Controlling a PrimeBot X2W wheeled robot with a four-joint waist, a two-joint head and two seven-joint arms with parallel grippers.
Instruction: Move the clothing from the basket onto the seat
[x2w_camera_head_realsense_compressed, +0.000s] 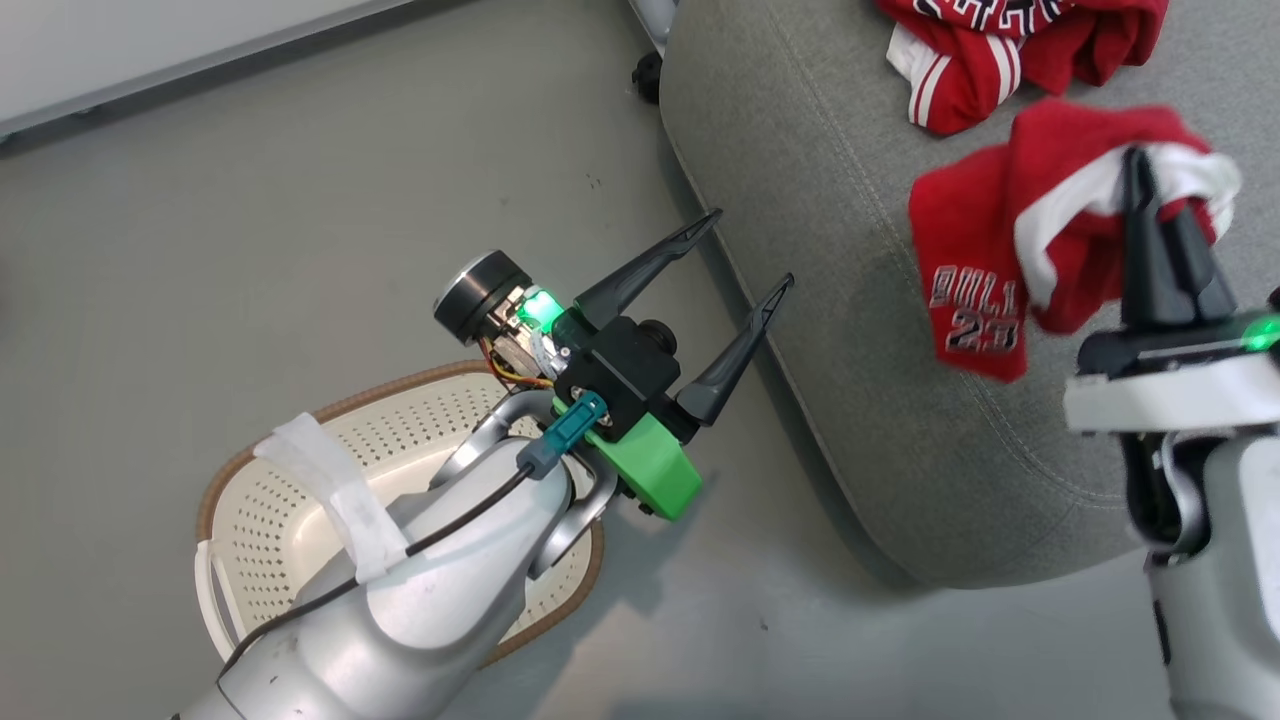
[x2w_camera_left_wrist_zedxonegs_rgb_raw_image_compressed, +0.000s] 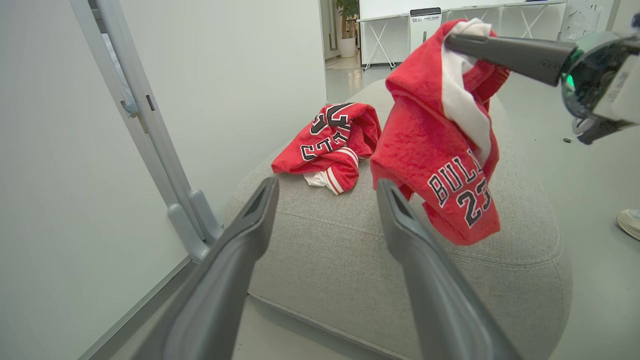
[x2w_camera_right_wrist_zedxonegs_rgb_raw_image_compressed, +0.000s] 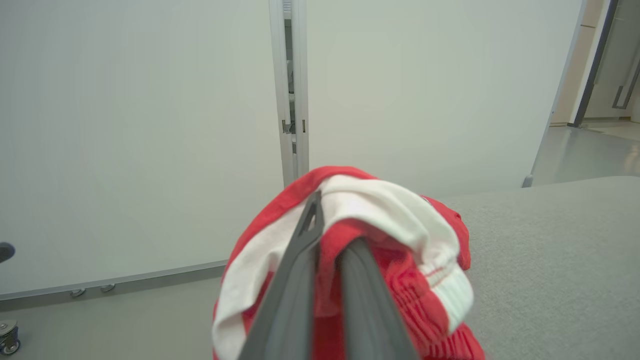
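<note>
Your right end effector (x2w_camera_head_realsense_compressed: 1137, 170) is closed tight on the waistband end of the red shorts (x2w_camera_head_realsense_compressed: 975, 250), its 2 fingers pressed together with white and red cloth bunched over them, so you cannot see how much fabric sits between the pads. The shorts hang over the grey seat (x2w_camera_head_realsense_compressed: 800, 200) near its front edge. A fold cuts the lettering off after "BULL", though the small 23 below it reads clearly. Whether the lowest hem touches the cushion cannot be told from either the head view or the left wrist view. The jersey (x2w_camera_head_realsense_compressed: 985, 45) lies crumpled on the seat farther back, close to the shorts. The head view's top edge crops it, and its large numerals are folded over and only partly legible. Your left end effector (x2w_camera_head_realsense_compressed: 752, 248) is spread wide with nothing in it, hovering over the floor (x2w_camera_head_realsense_compressed: 300, 200) just beside the seat's rounded edge. The basket (x2w_camera_head_realsense_compressed: 270, 530) stands on the floor beneath your left forearm (x2w_camera_head_realsense_compressed: 450, 590), which hides most of its inside, leaving a stretch of perforated wall and brown rim showing. A pale shoe (x2w_camera_left_wrist_zedxonegs_rgb_raw_image_compressed: 631, 222) is cut off at the left wrist view's right edge.
</note>
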